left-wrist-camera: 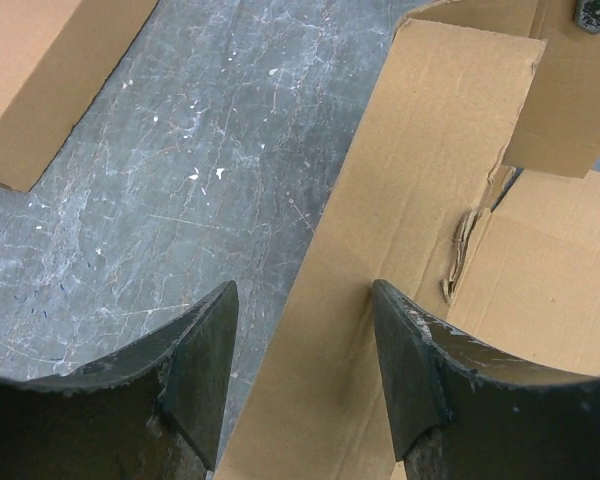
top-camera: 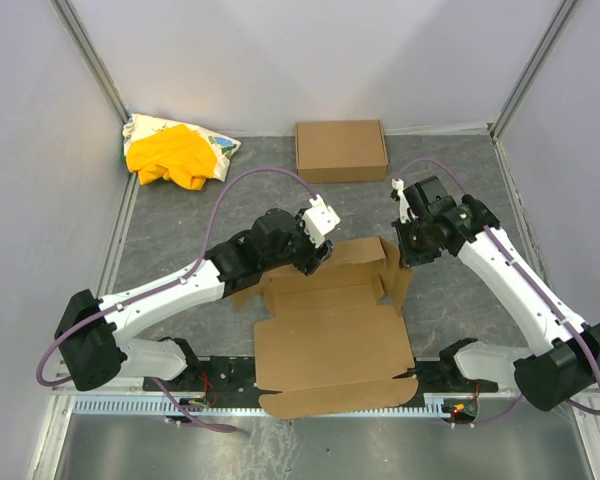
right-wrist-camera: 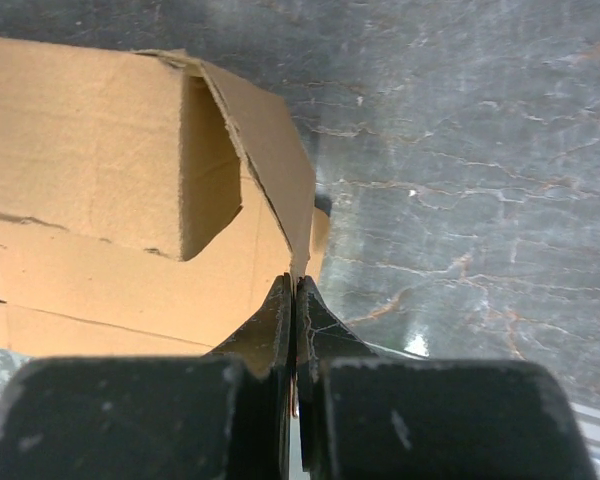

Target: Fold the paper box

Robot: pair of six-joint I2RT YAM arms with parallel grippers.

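A: Overhead, the paper box (top-camera: 330,345) lies half-open on the table's (top-camera: 180,220) near side.
B: Wrist cameras add: left gripper (left-wrist-camera: 305,295) spread over its panel; right gripper (right-wrist-camera: 295,290) clenched at its raised flap's edge.

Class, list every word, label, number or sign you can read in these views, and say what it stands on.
None can be read.
The paper box and the other carton: plain brown cardboard, no print.
The pale cloth under the yellow bundle: small printed marks, too small to read.
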